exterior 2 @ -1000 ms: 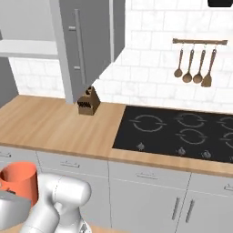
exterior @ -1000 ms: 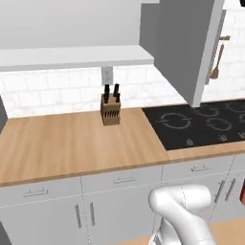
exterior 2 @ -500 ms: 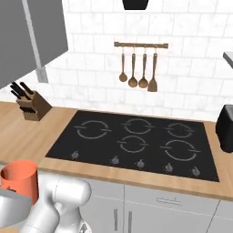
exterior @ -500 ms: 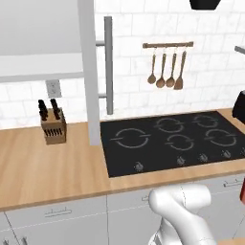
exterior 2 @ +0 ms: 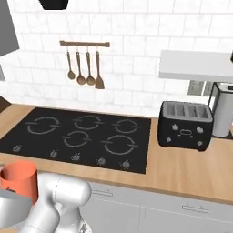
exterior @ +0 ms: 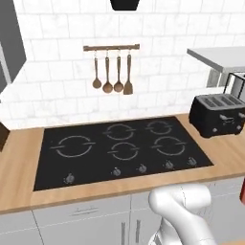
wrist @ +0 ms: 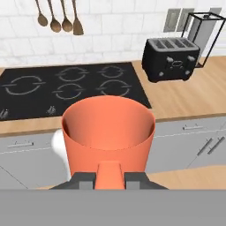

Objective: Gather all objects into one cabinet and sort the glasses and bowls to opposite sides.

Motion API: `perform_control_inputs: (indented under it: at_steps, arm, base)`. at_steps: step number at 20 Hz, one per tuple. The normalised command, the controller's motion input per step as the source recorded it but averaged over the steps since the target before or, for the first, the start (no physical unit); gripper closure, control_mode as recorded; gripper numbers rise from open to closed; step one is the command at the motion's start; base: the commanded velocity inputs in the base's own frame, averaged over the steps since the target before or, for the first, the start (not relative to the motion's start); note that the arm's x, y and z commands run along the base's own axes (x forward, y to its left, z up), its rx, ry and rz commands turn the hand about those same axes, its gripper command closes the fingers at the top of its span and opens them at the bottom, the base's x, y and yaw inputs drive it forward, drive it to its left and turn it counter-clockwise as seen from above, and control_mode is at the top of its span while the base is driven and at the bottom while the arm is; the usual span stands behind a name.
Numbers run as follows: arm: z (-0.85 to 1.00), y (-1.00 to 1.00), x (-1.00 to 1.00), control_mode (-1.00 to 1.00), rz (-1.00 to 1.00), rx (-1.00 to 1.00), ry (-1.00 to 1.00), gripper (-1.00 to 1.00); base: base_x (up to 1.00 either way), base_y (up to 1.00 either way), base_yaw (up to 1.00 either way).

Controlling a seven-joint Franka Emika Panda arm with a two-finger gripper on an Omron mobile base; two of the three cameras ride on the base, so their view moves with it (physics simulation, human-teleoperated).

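An orange-red glass [wrist: 108,132] stands upright right in front of the hand camera, and my gripper [wrist: 109,176] is shut on its handle. From the right base view the same glass [exterior 2: 19,179] rides low at the left, in front of the counter's drawer fronts, beside my white arm. A grey piece of the cabinet [exterior: 9,43] shows at the upper left, and its edge [exterior 2: 7,27] also appears from the right side. The bowls and the other glasses are out of view.
A black hob [exterior: 119,148] is set into the wooden counter [exterior 2: 182,173]. A black toaster [exterior 2: 185,124] stands to its right, with a white shelf board [exterior 2: 195,63] above it. Wooden utensils [exterior: 112,72] hang on the tiled wall.
The whole picture has slid left, so the base has driven right along the counter. The knife block slid to the left edge, and the toaster and white shelf came in. The glass stays gripped.
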Motion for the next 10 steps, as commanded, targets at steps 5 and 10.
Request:
perform_control_inputs:
  at_steps: [5,10]
  arm:
    - [0.0,0.0,0.0,1.0,0.0,0.0,0.0,1.0]
    - [0.0,0.0,0.0,1.0,0.0,0.0,0.0,1.0]
  base:
    - [0.19,-1.0,0.02]
    - [-0.64,-1.0,0.02]
